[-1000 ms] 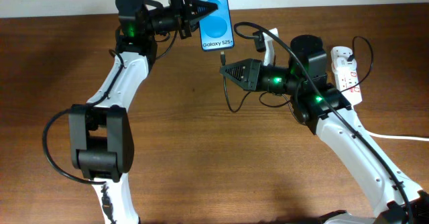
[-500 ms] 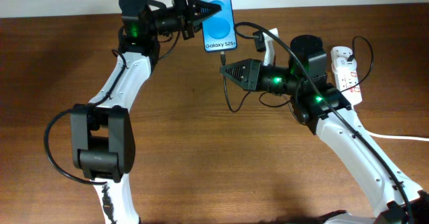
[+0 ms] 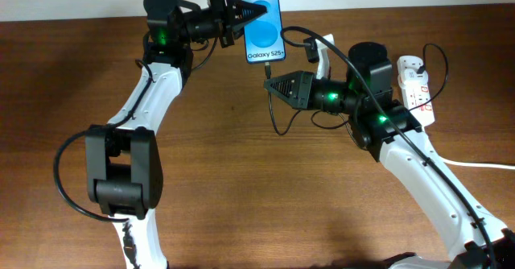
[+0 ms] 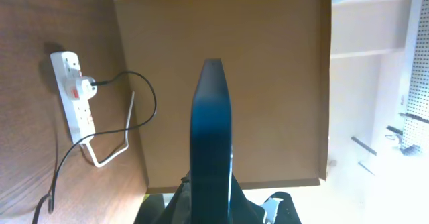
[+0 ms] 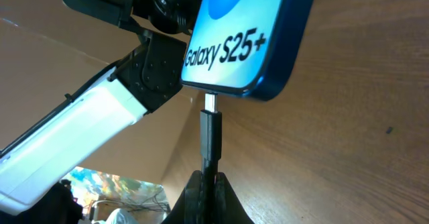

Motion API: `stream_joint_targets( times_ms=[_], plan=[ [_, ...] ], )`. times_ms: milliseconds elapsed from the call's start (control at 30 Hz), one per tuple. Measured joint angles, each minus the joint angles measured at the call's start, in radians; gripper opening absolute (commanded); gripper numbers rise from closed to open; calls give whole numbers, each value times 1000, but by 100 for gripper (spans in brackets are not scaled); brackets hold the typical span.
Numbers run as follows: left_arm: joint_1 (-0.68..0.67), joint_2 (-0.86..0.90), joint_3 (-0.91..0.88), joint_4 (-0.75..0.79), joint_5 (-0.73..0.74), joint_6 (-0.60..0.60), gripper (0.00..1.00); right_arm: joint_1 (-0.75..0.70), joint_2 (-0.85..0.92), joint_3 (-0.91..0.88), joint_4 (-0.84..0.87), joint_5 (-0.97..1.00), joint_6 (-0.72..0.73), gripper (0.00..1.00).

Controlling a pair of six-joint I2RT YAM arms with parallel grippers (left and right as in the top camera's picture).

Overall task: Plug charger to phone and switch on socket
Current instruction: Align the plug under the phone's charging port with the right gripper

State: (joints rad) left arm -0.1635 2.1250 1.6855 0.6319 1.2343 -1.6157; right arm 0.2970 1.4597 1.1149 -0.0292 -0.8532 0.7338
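My left gripper is shut on the phone, holding it above the table's far edge with its blue screen facing up. The left wrist view shows the phone edge-on. My right gripper is shut on the charger just below the plug tip. In the right wrist view the charger's tip sits right at the phone's bottom edge, its metal end still showing. The black cable loops back to a white plug in the socket at the right. The socket also shows in the left wrist view.
A thick white cord runs from the socket off the right edge. The charger cable droops in a loop under my right gripper. A white wall borders the table's far edge.
The left gripper has moved the phone slightly right and down toward the charger tip. The right arm has hardly moved.
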Motion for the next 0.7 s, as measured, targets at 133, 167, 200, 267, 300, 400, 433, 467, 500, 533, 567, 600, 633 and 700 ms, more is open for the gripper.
stream_joint_targets(
  times_ms=[133,167,200,267,300,400,433,467,500,533,567,600,633,700],
  plan=[
    [0,0,0,0,4,0,0,0,0,0,0,0,0,4],
    [0,0,0,2,6,0,0,0,0,0,0,0,0,4],
    [0,0,0,8,7,0,0,0,0,0,0,0,0,4],
    [0,0,0,23,7,0,0,0,0,0,0,0,0,4],
    [0,0,0,29,7,0,0,0,0,0,0,0,0,4],
    [0,0,0,35,7,0,0,0,0,0,1,0,0,4],
    [0,0,0,37,7,0,0,0,0,0,1,0,0,4],
    [0,0,0,38,7,0,0,0,0,0,3,0,0,4],
    [-1,0,0,38,7,0,0,0,0,0,4,0,1,4],
    [-2,0,0,38,6,0,0,0,0,0,5,0,1,4],
    [-3,0,0,38,6,0,0,0,0,0,6,0,1,4],
    [-5,0,0,38,8,0,0,0,0,0,8,0,1,4],
    [-8,0,0,38,7,0,0,0,0,0,8,-1,2,4],
    [-10,0,0,39,6,0,0,0,0,-1,8,0,2,4]
  ],
)
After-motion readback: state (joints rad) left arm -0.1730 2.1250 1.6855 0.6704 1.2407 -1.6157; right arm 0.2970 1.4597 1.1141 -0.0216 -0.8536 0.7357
